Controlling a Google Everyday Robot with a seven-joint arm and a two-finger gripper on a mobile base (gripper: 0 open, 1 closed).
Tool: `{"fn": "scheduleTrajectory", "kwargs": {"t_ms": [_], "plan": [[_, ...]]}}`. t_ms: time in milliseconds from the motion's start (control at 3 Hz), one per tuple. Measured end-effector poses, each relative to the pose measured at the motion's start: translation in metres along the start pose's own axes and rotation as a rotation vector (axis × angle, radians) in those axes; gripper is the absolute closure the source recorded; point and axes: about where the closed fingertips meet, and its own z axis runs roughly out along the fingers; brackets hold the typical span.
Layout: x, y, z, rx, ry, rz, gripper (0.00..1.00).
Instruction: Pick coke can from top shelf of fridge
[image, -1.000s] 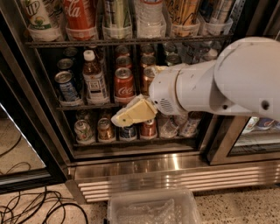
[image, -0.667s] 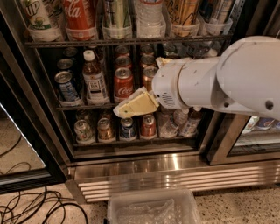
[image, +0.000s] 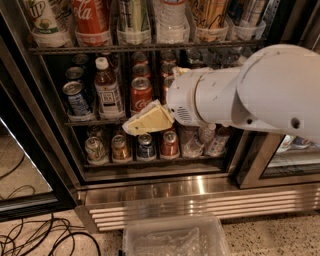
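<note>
Nearest me, my gripper (image: 132, 128) hangs before the middle rack of the fridge (image: 165, 191), fingers wide apart, gripping nothing. Farther back, up and left, the coke can (image: 91, 17) stands in a clear cup on the top shelf (image: 150, 48).

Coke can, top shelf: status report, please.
Gripper below the top shelf, by the middle rack. Coke can upright, untouched, up left of it. Nothing blocking seen.

Speckled floor (image: 270, 235), black cables (image: 45, 236) lower left, clear plastic bin (image: 175, 241) bottom centre; end effector (image: 132, 128) hangs above it, mid-frame.
</note>
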Motion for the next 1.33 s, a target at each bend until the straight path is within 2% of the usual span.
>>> {"fn": "scheduleTrajectory", "kwargs": {"t_ms": [333, 667, 1000, 1333], "plan": [[-0.014, 0.020, 0.018, 0.009, -0.037, 0.045, 0.00], [-0.039, 0.037, 0.031, 0.056, -0.100, 0.060, 0.00], [-0.060, 0.049, 0.038, 0.133, -0.166, 0.060, 0.00], [-0.088, 0.055, 0.044, 0.197, -0.261, 0.051, 0.00]]}}
